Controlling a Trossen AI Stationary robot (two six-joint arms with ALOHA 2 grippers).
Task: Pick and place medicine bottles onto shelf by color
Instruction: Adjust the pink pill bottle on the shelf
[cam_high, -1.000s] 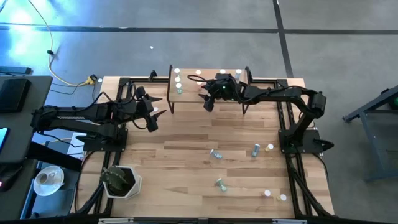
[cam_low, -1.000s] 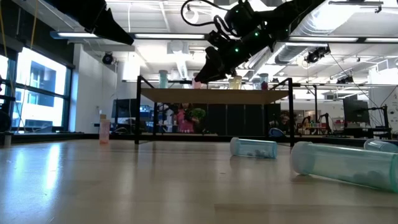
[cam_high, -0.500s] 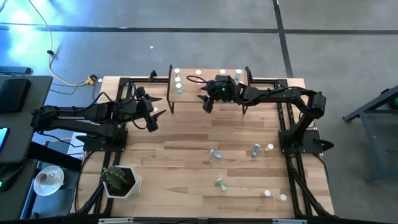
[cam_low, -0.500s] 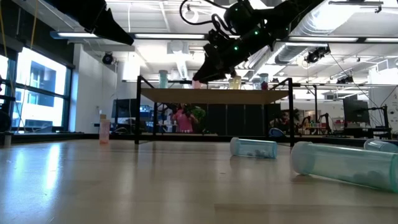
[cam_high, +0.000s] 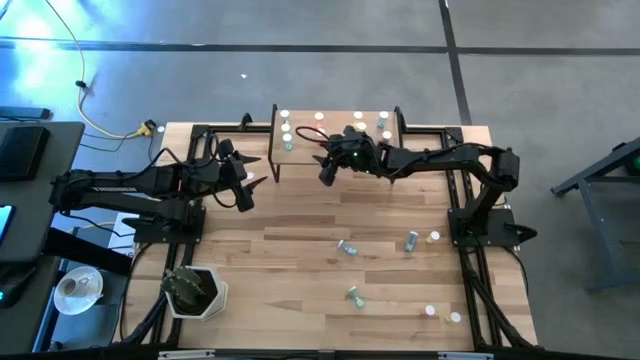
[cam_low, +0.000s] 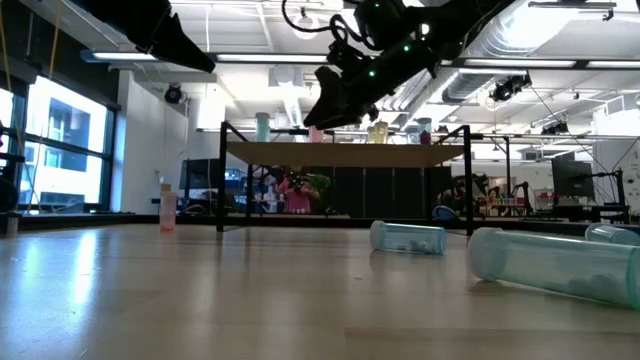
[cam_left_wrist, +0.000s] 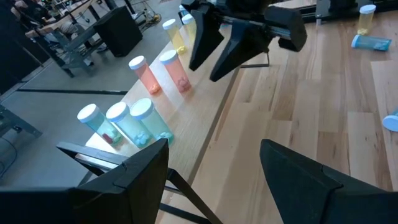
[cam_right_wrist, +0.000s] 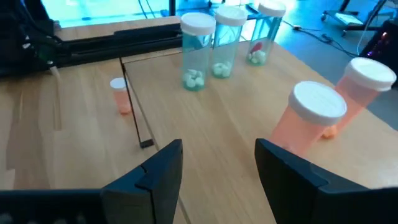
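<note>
Right gripper (cam_high: 327, 170) hangs at the front edge of the shelf (cam_high: 303, 150), fingers apart, nothing between them. The right wrist view looks past empty fingers at three teal bottles (cam_right_wrist: 214, 46) standing in a row and two pink bottles (cam_right_wrist: 317, 118) close by, all upright on the shelf top. Two more with yellowish bodies (cam_left_wrist: 176, 34) stand further along it.

Left gripper (cam_high: 243, 187) waits over the bench (cam_high: 300, 270) left of the shelf, fingers apart and empty too.

Left to sort: several bottles on the bench. Two teal ones lie on their sides mid-bench (cam_high: 347, 247) and nearer the front (cam_high: 355, 295), another teal one (cam_high: 411, 240) and a yellowish one (cam_high: 433, 237) sit near the right arm's base, and two white caps (cam_high: 443, 314) show near the front right. A small pink one (cam_low: 167, 208) stands on the bench beside the shelf's left legs.

Handling guess: light, rigid plastic, smooth walls, so slippery and quick to roll when lying down. I'd pinch across the body just under the cap, fingers square to the axis. Toppled ones may skid away, so close gently.
</note>
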